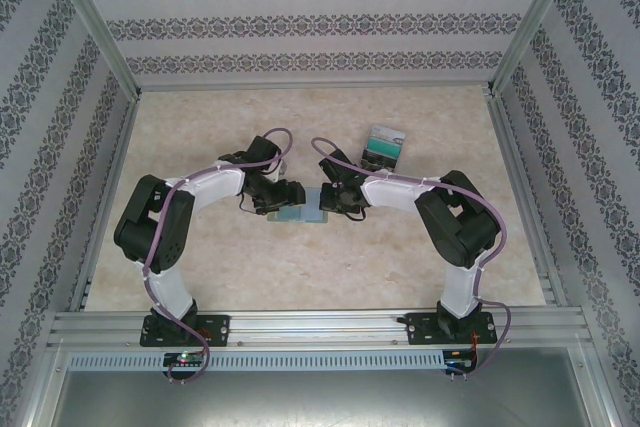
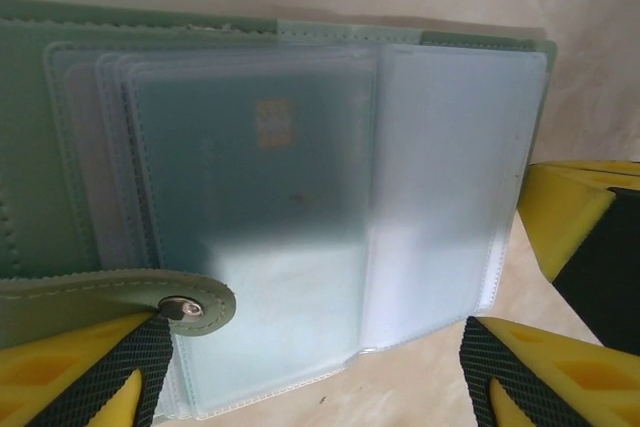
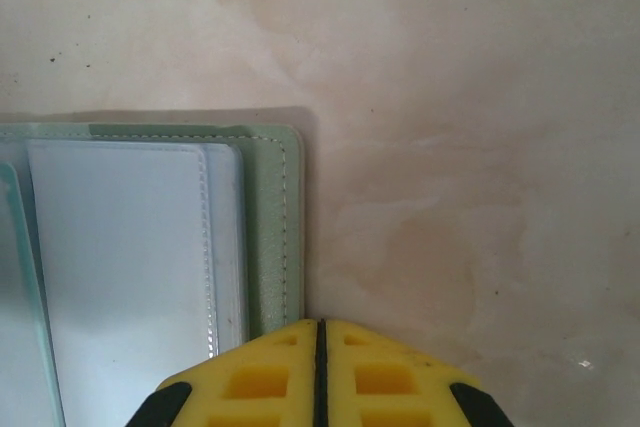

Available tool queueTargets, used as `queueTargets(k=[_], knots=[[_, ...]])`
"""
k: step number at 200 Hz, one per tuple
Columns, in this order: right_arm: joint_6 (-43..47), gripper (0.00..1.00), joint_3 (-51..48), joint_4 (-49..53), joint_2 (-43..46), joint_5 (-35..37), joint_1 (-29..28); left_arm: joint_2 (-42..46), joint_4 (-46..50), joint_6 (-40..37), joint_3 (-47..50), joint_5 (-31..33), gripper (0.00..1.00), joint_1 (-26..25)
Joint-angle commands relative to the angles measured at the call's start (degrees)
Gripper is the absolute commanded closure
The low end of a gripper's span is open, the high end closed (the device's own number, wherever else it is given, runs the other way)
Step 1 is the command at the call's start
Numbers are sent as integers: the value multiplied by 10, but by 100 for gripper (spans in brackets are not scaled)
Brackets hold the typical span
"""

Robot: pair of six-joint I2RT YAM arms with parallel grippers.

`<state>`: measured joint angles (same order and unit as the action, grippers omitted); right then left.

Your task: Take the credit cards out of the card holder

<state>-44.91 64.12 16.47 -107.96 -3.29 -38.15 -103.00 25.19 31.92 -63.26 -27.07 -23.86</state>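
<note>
2 grippers are met at the middle of the top view, over a grey-green, stitched bifold card holder [image 1: 300,215] that is laid open on the beige marbled table [image 1: 200,277]. A box with teal and dark print [image 1: 383,145] is seen lying on the table up and right of the holder, well apart from it. In the left wrist view 1 teal card with a gold chip [image 2: 270,177] is seen inside 1 of the clear plastic sleeves [image 2: 450,177].

The left gripper [image 2: 315,367] is held wide open, its yellow fingers [image 2: 90,387] at the lower corners of the frame, with nothing clamped. The right gripper [image 3: 320,377] is closed on nothing, its tips set at the holder's edge at frame bottom; whether it is pressed down cannot be told.

The step in hand is judged to be the removal of the sleeved card. For that, the holder needs to be pinned, and the card's edge must be reached at the sleeve's mouth, pinched and drawn out flat.
</note>
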Motion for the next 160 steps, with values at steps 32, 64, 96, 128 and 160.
queueTargets(k=[32,64,96,128,160], knots=[[-12,98,3,-11,-23,-18,-16,-7,-20,-7,-10,-43,16,-23],[-13,98,3,-10,-25,-19,-18,-11,-35,-5,-14,-72,14,-27],[-15,97,1,-9,-23,-17,-18,-1,-41,-3,-11,-73,13,-29],[-16,98,0,-8,-23,-17,-19,5,-32,-3,-12,-60,12,-29],[-15,98,0,-7,-22,-16,-19,34,-15,-5,-3,-9,12,-29]])
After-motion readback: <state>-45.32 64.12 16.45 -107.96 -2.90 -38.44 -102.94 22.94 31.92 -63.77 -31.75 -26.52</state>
